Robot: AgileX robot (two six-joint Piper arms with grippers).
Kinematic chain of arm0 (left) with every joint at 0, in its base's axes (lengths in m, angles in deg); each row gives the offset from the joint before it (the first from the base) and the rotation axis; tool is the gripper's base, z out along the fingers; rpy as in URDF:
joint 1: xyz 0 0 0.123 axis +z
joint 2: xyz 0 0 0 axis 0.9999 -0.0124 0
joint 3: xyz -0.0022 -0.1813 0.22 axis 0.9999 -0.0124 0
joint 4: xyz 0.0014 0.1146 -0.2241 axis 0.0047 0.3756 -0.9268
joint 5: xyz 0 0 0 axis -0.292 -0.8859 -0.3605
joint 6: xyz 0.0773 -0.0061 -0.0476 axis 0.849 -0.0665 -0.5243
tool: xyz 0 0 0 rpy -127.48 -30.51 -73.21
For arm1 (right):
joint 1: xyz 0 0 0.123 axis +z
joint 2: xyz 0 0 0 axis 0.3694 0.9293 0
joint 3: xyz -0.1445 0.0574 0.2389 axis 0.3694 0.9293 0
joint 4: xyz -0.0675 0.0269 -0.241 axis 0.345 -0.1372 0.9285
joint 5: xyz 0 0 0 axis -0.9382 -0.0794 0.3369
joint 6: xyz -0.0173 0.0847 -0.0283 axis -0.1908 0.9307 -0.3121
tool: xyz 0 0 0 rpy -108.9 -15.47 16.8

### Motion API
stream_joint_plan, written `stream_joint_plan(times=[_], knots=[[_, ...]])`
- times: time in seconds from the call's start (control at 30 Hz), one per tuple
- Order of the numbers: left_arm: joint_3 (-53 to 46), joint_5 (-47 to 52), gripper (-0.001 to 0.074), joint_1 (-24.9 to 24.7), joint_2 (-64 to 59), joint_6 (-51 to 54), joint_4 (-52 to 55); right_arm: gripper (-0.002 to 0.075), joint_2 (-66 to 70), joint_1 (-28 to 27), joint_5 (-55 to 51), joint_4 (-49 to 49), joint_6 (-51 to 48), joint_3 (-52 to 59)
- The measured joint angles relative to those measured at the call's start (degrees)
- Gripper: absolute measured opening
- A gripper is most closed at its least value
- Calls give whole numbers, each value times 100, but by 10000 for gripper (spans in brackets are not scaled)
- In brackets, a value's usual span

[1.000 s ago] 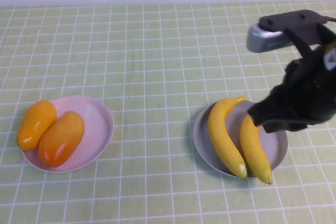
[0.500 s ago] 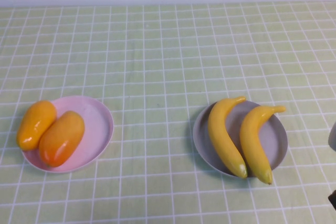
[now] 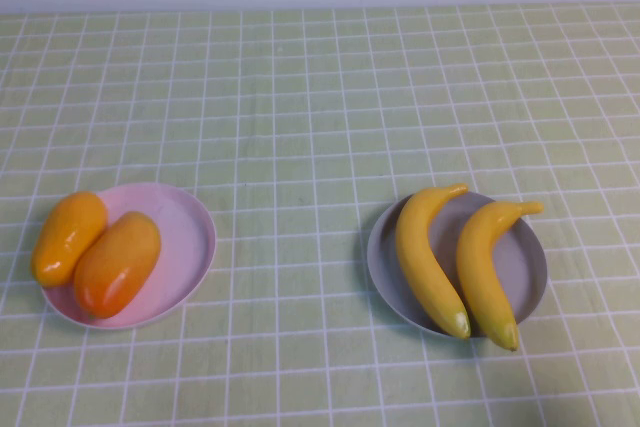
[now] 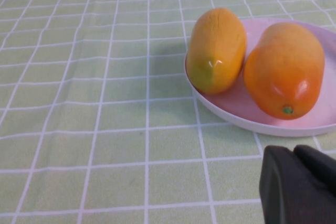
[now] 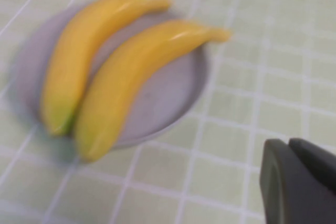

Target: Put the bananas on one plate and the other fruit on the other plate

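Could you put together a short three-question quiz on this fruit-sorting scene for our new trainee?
1. True or false: both bananas lie on the grey-blue plate.
2. Multiple choice: the two orange fruits rest on A) the bare tablecloth, B) the pink plate, C) the grey-blue plate.
3. Short answer: does the left gripper or the right gripper hold any fruit?

Key
1. True; they lie side by side on it, tips overhanging the rim.
2. B.
3. No; both are out of the high view, each apart from its plate in its wrist view.

Left gripper (image 4: 299, 184) and right gripper (image 5: 299, 179) each hang above the table.
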Motion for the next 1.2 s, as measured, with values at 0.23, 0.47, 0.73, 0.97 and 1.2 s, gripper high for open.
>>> stream_joint_plan(times=[0.23,0.47,0.73,0.97,1.2], knots=[[0,0,-1,0,0,0,0,-15,-1667,-844,809,0,32,1116],[0,0,-1,0,0,0,0,-15,-2740,-1068,238,-37,54,1116],[0,0,-1,0,0,0,0,-15,-3359,-1067,-1077,-167,67,1125],[0,0,-1,0,0,0,0,-15,-3359,-1067,-1158,-196,67,1125],[0,0,-1,0,0,0,0,-15,-3359,-1067,-1158,-219,67,1125]])
